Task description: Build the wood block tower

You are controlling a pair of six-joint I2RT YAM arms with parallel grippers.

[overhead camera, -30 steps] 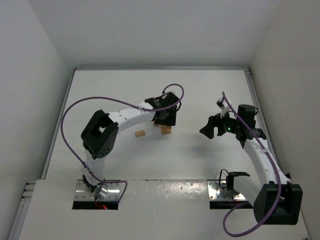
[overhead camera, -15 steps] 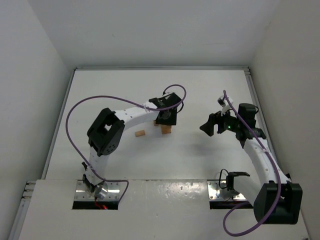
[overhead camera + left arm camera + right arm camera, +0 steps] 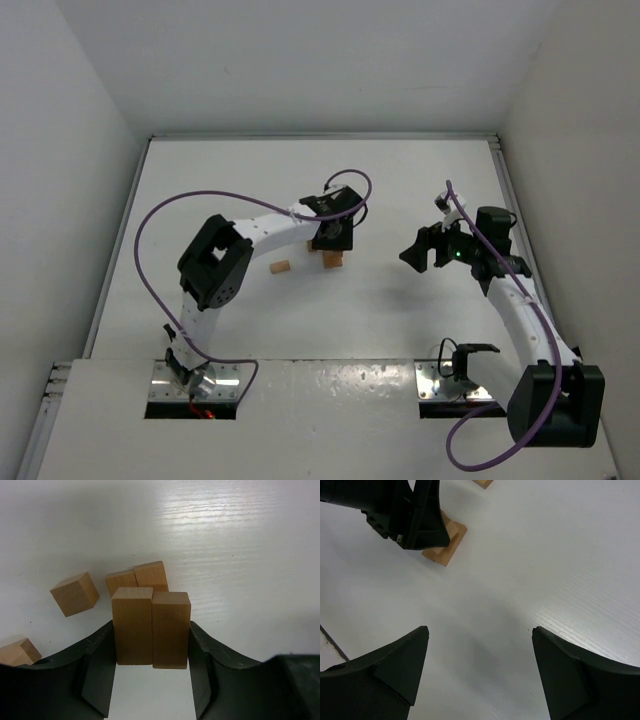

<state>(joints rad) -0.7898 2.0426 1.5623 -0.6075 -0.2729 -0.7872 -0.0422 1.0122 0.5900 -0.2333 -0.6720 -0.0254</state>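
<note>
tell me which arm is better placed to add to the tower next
Left. The left fingers clamp two long tan wooden blocks right by the small tan wooden tower; the right fingers hang open and empty, apart from it.

Tan wood, black tooling, white ground.
Wood blocks [image 3: 150, 630] light orange-tan, plain, ends slightly darker; left end effector [image 3: 151, 630] and right end effector [image 3: 480, 632] matte black; table [image 3: 240, 540] white with fine horizontal streaks; cables [image 3: 137, 255] purple; arm links [image 3: 270, 232] white.
</note>
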